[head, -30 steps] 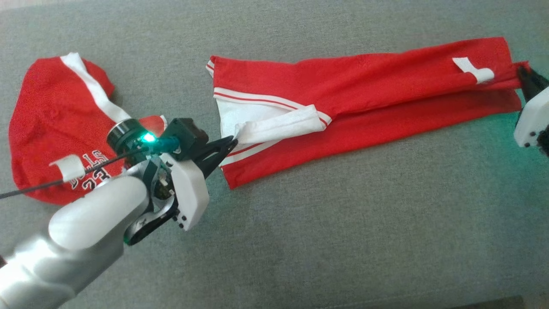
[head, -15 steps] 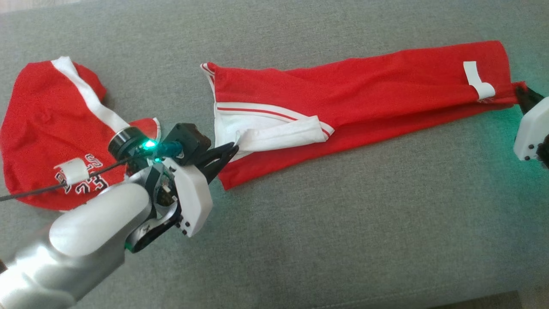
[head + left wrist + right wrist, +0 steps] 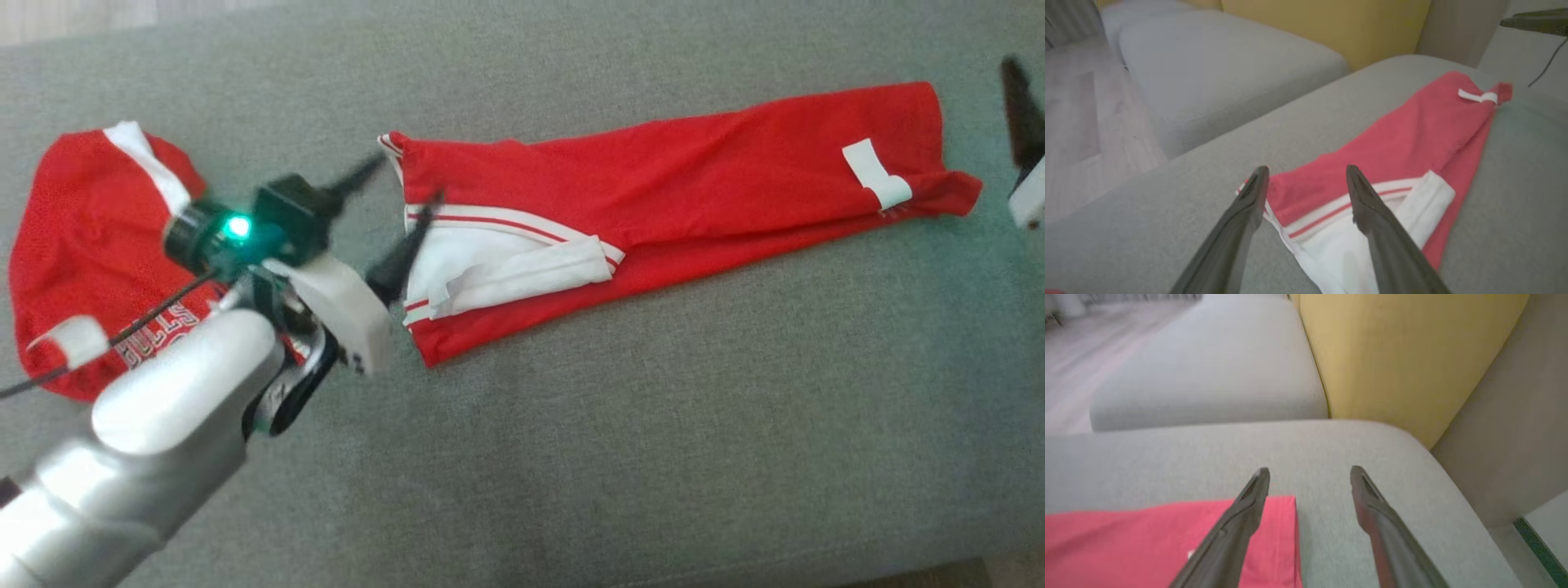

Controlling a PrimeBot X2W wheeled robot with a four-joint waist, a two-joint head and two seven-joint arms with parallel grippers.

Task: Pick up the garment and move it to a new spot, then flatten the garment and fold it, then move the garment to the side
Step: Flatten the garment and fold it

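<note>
Lying flat, the garment [image 3: 653,188] spans between spread left gripper [image 3: 1306,167] and spread right gripper [image 3: 1310,469].

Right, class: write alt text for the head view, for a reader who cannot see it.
A long red garment with white trim lies stretched across a grey cushion. The left claw stands open at its white-trimmed end, and a second, crumpled red garment lies to the left, partly behind that arm.
</note>
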